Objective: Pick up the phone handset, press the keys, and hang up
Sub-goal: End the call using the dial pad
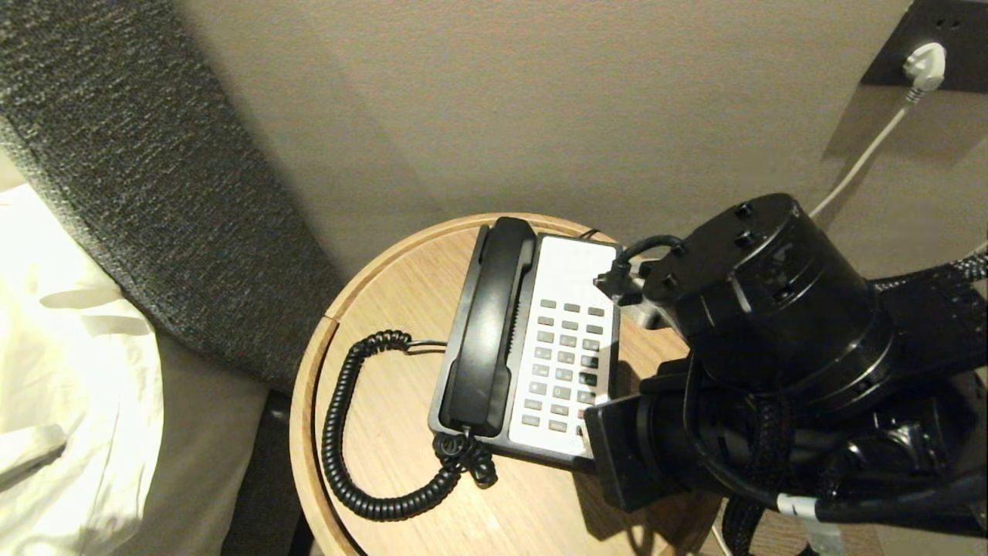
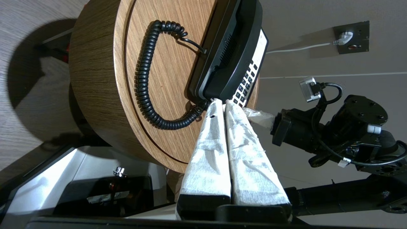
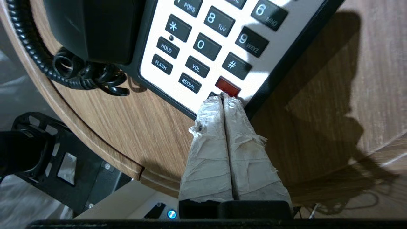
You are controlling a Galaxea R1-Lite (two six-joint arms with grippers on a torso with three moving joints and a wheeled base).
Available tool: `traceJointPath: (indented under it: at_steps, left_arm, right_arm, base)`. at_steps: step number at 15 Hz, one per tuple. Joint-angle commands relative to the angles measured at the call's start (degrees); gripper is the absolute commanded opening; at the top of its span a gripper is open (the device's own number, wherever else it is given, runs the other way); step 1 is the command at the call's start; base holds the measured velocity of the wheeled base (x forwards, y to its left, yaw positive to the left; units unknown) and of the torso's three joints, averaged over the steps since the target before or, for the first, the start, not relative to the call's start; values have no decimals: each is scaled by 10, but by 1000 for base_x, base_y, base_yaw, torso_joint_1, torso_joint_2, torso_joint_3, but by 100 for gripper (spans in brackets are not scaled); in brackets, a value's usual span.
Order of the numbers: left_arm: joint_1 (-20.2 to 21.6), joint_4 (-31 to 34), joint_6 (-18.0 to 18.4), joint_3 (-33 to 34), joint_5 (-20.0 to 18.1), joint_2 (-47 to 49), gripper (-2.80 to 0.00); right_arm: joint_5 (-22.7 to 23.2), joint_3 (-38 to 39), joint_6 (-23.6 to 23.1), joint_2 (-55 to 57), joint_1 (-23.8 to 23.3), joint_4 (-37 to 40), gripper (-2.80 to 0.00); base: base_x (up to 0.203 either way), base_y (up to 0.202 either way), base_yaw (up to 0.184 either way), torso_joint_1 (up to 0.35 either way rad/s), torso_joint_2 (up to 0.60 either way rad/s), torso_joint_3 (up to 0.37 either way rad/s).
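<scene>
One cradled phone handset, two claws — left claw, right claw — both pressed together.

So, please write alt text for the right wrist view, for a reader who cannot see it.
The right claw, shut, points at the phone keypad near a red button. The black handset lies in its cradle, its coiled cord on the round wooden table.

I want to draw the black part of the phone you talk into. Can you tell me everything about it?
The phone handset is long, black, smooth plastic with bulky rounded ends. It lies flat in its cradle on the phone base, left of the grey keys. A black coiled cord joins its near end and loops across the round wooden table. No tool holds it.
</scene>
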Motion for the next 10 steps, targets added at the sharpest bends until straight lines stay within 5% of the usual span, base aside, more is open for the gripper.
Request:
traceJointPath:
  at_steps: [1,6,10]
  left_arm:
    - [0,1,-3,0,-1,1,-280]
    - [3,1,-5,21,8,0,-280]
    - [79,1,-2,56,16,-7,-280]
  right_arm:
    - [-1,2,2,-16,0,4,-280]
    - [-17,14,5,-29,0,3,-280]
    - [-32,6,3,-29,0,1,-280]
  base:
    - [0,0,0,0,0,0]
    - [0,0,0,0,0,0]
    - [0,0,0,0,0,0]
